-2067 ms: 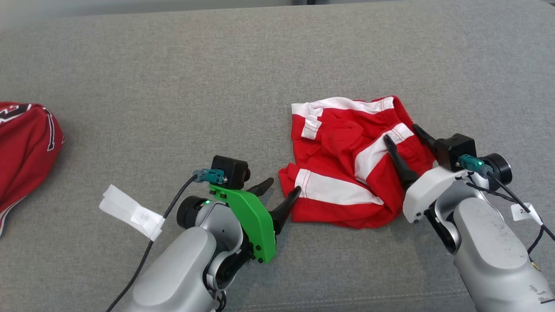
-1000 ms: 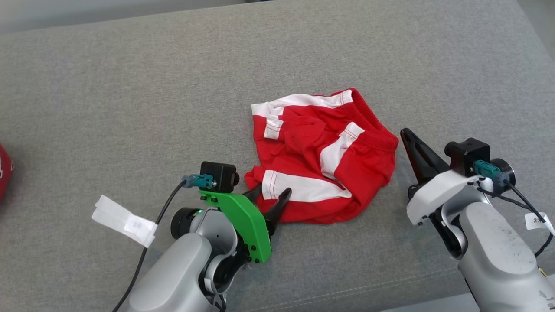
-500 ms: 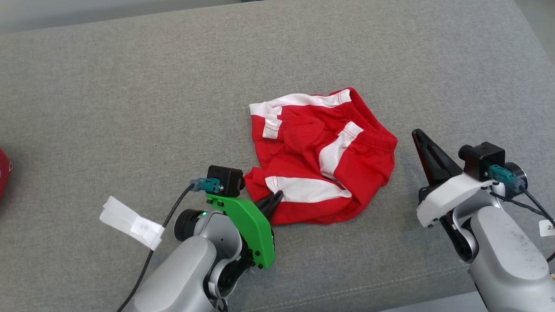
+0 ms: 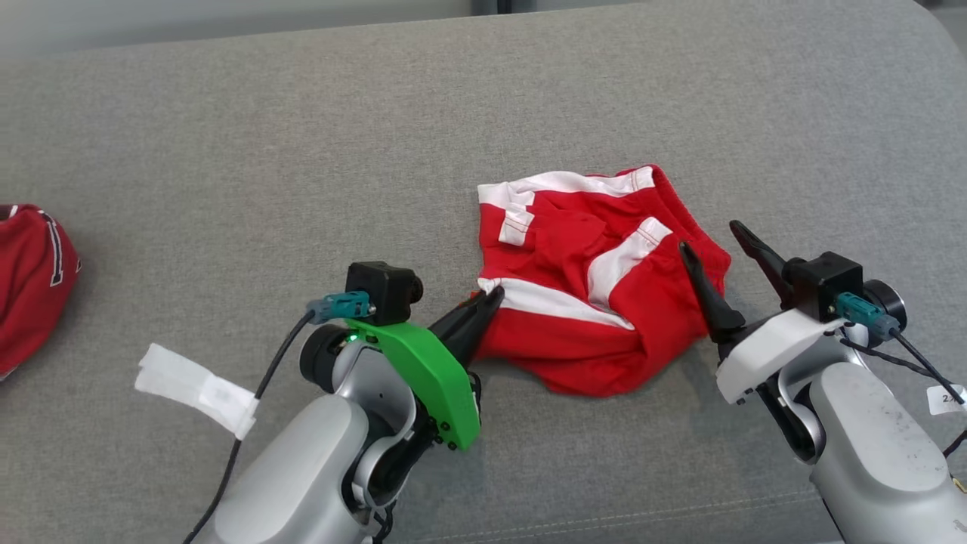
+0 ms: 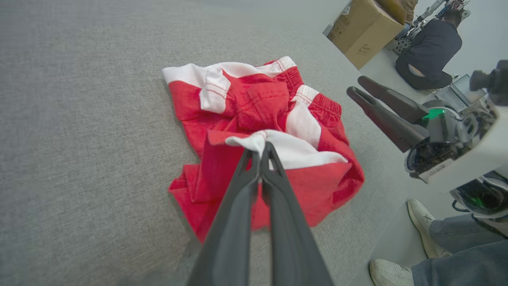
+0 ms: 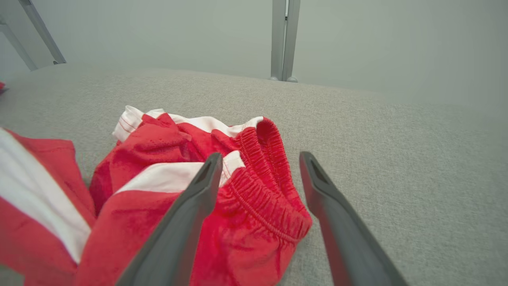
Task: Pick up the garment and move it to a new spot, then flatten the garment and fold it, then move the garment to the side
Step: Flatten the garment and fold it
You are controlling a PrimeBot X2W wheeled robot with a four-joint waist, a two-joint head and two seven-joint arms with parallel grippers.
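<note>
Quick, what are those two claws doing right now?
Left gripper: closed, pinching the red shorts by a white band.
Right gripper: open, gripping nothing.

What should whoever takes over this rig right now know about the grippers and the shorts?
Left gripper: jaws shut on the white-striped hem corner of the red and white shorts.
Right gripper: jaws open around the elastic waistband, not gripping.
Shorts lie crumpled on the grey cushion; a red jersey sits far left.
Done: one corner gripped.
To do: lift and move, flatten, fold, move aside.
</note>
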